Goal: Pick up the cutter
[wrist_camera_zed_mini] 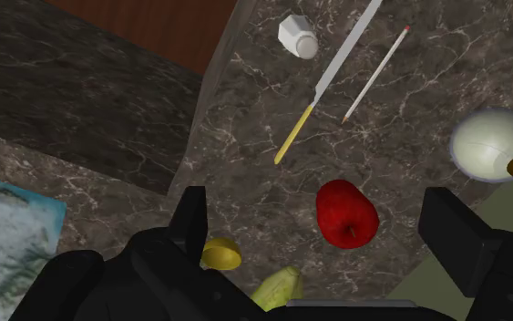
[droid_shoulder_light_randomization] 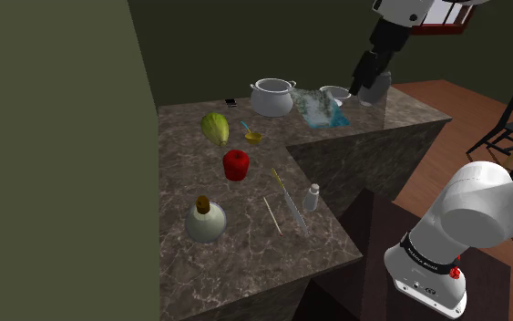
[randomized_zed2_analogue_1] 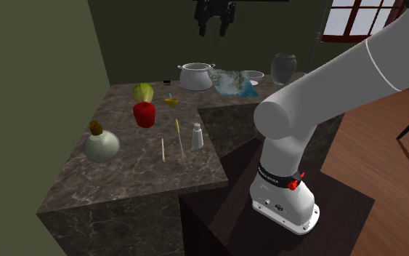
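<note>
The tool (wrist_camera_zed_mini: 313, 208) hangs high over the dark marbled counter (droid_shoulder_light_randomization: 190, 274) with its two black fingers spread wide and nothing between them; in the second exterior view it sits up near the top edge, above the pot (randomized_zed2_analogue_1: 195, 76), and well apart from the cutter. The cutter (wrist_camera_zed_mini: 332, 77) is a slim knife with a grey blade and a yellow handle, lying flat on the counter close to its inner edge. It lies between a thin stick (wrist_camera_zed_mini: 374, 62) on one side and a small white shaker (wrist_camera_zed_mini: 297, 36) on the other, touching neither. Its yellow handle points past the red fruit (wrist_camera_zed_mini: 346, 213), which lies nearby but apart from it. A round pale flask (wrist_camera_zed_mini: 493, 146) with a brown stopper stands beyond the stick, and a small yellow bowl (wrist_camera_zed_mini: 220, 253) and a green vegetable (wrist_camera_zed_mini: 275, 289) show just by the tool's fingers
</note>
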`<control>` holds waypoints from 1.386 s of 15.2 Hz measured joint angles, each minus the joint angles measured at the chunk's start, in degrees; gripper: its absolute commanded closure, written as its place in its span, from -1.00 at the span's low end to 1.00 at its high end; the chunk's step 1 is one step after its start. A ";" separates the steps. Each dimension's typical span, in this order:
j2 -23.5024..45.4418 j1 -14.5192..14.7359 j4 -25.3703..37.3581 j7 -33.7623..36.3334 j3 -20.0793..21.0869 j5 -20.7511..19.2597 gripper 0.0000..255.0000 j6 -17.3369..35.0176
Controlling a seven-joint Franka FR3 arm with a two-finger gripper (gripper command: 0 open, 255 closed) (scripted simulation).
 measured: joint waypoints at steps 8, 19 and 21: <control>1.97 -0.68 -8.89 7.04 4.00 1.60 -1.00 9.27; 14.26 -1.30 -19.89 19.98 11.43 4.59 -1.00 29.61; 17.72 -1.35 -20.54 22.72 12.98 4.97 -1.00 33.17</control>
